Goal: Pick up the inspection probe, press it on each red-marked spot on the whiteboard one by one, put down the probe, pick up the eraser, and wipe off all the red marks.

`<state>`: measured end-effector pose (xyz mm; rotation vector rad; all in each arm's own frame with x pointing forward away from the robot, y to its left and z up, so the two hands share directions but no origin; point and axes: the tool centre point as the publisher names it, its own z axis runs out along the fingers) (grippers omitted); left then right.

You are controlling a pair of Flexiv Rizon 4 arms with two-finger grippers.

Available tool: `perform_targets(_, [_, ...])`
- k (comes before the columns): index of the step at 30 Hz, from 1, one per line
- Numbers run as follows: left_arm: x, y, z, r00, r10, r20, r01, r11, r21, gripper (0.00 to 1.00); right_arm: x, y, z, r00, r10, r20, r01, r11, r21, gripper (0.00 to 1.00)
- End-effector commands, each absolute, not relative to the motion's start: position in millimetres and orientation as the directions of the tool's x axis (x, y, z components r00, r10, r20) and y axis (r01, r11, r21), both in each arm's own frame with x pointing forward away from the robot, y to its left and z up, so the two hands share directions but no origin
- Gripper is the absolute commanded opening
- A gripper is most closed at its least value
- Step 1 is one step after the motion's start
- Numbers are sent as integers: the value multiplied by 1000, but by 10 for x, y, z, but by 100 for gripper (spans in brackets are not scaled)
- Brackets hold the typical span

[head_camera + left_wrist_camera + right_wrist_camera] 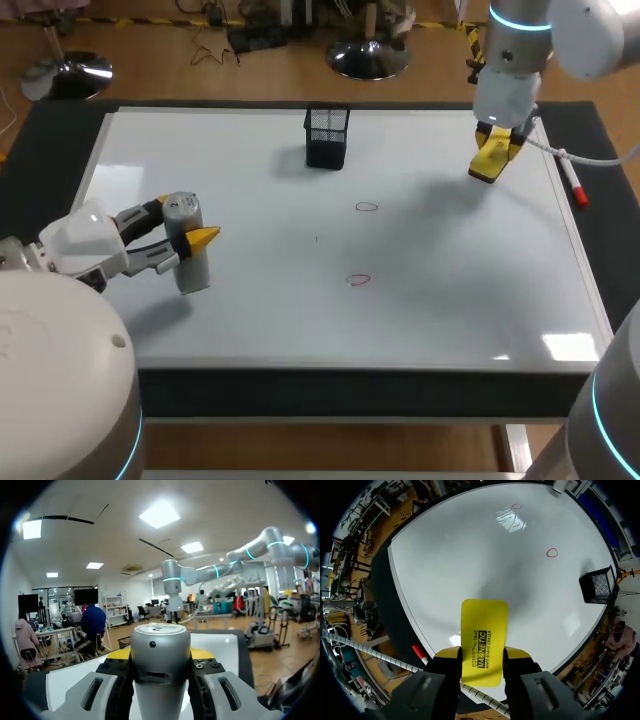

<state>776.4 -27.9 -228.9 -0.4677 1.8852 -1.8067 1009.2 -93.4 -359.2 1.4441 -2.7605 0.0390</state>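
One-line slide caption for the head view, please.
Left gripper grips the upright probe at the whiteboard's left, right gripper holds the eraser near its far right edge, two red marks between.

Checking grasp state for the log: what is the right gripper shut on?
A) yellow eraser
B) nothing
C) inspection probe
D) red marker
A: the right gripper has a finger against each side of the yellow eraser, while the inspection probe sits in the left gripper.
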Motion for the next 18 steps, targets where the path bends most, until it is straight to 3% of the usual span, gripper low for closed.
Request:
perform_targets(1, [7956,-367,-2263,-856,-504,-112,85,77,-993,0,10106,-941,-3587,-568,-822,39,-823,569,-10,0])
perform_targets(18, [8486,-876,-2003,-930,-329,-160,152,51,-987,0,10106,-941,-3587,-568,-822,39,-823,569,-10,0])
